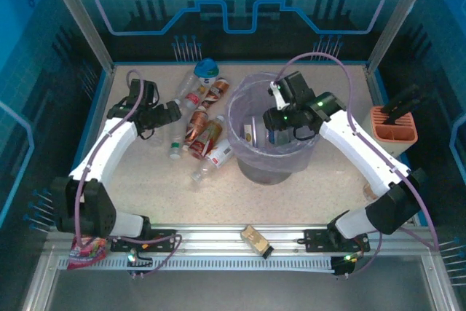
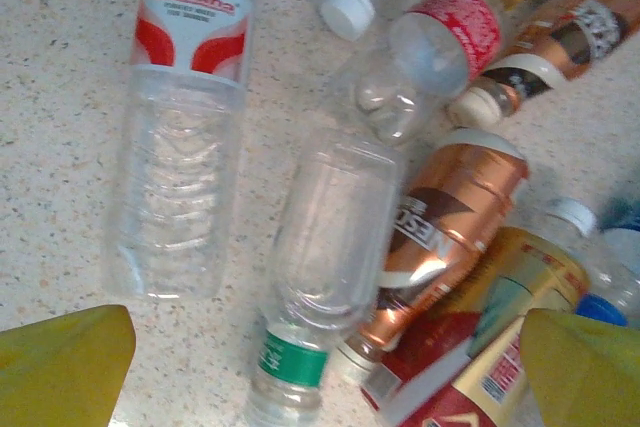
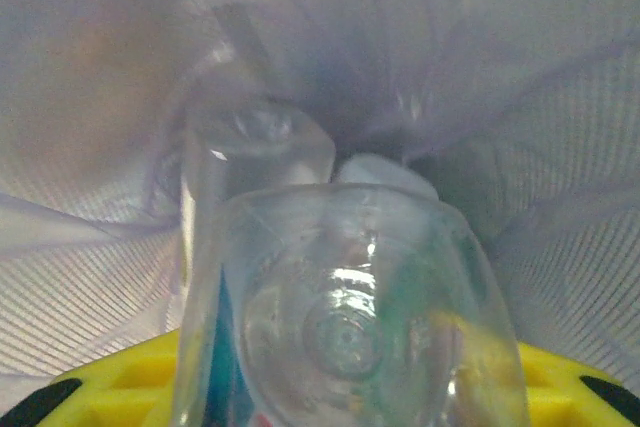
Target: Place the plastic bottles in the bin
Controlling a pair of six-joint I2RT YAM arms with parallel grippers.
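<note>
The right gripper (image 1: 279,130) is clamped on a clear bottle (image 3: 350,287), held base-down between its yellow fingers. Directly under that base is the inside of the bin (image 1: 234,118), with the lavender liner (image 3: 520,97) rising on all sides of the gripper. Just beyond the held bottle stands what looks like 1 more clear bottle (image 3: 255,157), though the haze of plastic makes it hard to be sure.

The step in hand is the release. To do it well, the jaws should part fully while the bottle hangs inside the rim, not over it. Then the wrist should lift straight up, so the fingers do not snag the loose liner and drag it out.

The left gripper (image 1: 175,111) hovers over the pile with its 2 yellow fingertips (image 2: 60,367) spread wide apart, gripping nothing. Below and between them lies a green-labelled bottle (image 2: 325,277). A Wahaha bottle (image 2: 185,147) lies off to one side of it, and a copper bottle (image 2: 440,237) presses against the other. For the next pick, the wide body is the safer place to close on than the neck.
</note>
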